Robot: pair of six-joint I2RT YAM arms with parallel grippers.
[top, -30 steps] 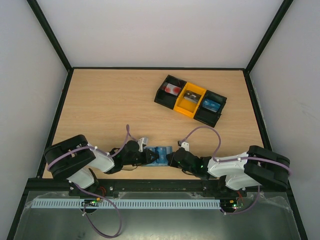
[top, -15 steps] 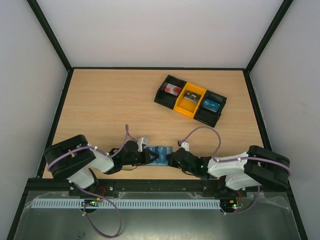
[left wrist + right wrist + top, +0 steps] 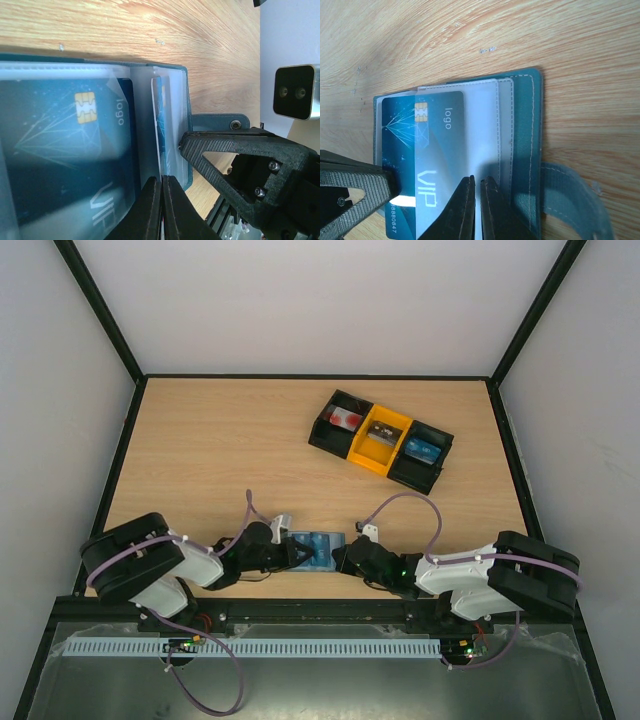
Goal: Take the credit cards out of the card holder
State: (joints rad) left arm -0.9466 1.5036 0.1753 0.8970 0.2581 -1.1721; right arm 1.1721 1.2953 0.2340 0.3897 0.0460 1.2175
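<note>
1. Currently the card holder [image 3: 316, 546] lies open on the table [image 3: 200, 460] at the near edge, between my two grippers.
2. Blue card [image 3: 420, 160] marked "VIP" sits inside it under a clear sleeve.
3. Left gripper [image 3: 162, 200]: fingers nearly together, tips at the sleeve edge. Can't tell if anything's pinched.
4. Right gripper [image 3: 476, 200]: equally narrow, tips over the sleeve near the closing tab [image 3: 570, 195].
5. Tray [image 3: 370, 464] sits well apart, far right. White-and-red card [image 3: 346, 419] and second blue card [image 3: 422, 449] lie in its end bins.
</note>
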